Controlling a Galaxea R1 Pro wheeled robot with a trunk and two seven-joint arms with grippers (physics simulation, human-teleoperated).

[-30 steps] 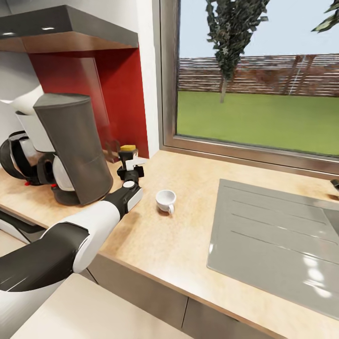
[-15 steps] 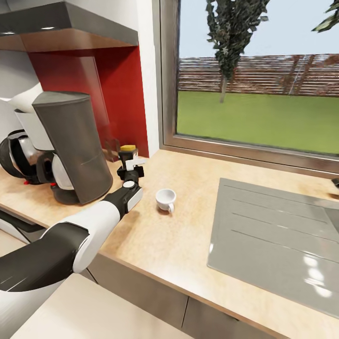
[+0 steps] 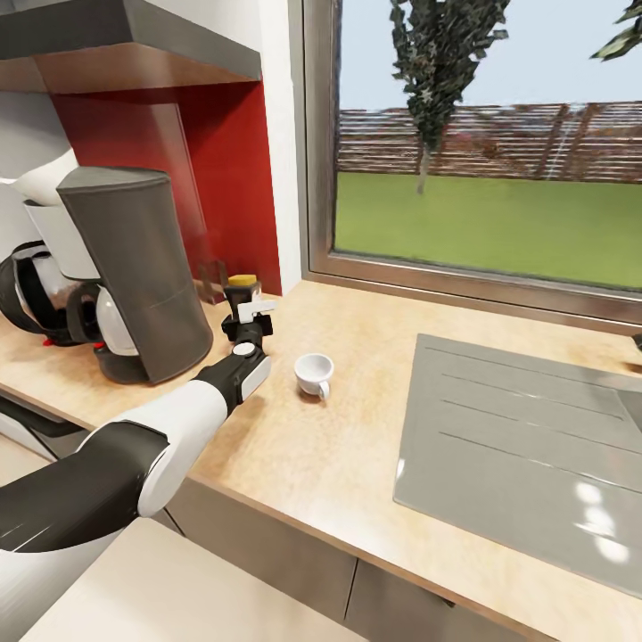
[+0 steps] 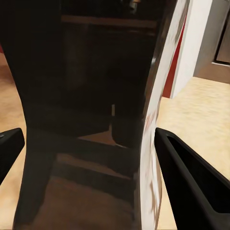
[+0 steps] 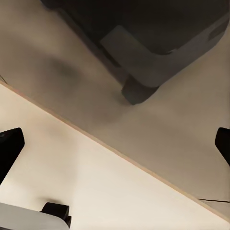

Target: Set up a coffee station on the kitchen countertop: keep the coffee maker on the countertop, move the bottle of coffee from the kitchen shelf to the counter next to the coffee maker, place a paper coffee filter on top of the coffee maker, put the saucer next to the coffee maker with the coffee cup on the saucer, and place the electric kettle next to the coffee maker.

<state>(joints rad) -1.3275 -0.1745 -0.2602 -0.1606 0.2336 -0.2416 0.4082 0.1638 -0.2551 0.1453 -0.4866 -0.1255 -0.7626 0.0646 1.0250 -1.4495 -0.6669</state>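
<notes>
On the bench (image 3: 357, 464), the bottle of coffee (image 3: 242, 289) is set just right of the coffee maker (image 3: 134, 276) between the parted fingers of the left end effector (image 3: 251, 309), the electric kettle (image 3: 36, 299) is left of it, while the coffee cup (image 3: 314, 374) lacks a saucer.

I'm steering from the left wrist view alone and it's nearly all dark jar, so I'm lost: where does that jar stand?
Observer: The bottle of coffee stands on the kitchen countertop, just right of the coffee maker, with the left pincer at it.
Operator: Is the cup on a saucer?
Observer: No, the coffee cup sits straight on the worktop, right of the bottle.
Operator: And the kettle?
Observer: The electric kettle stands at the coffee maker's left side.
</notes>
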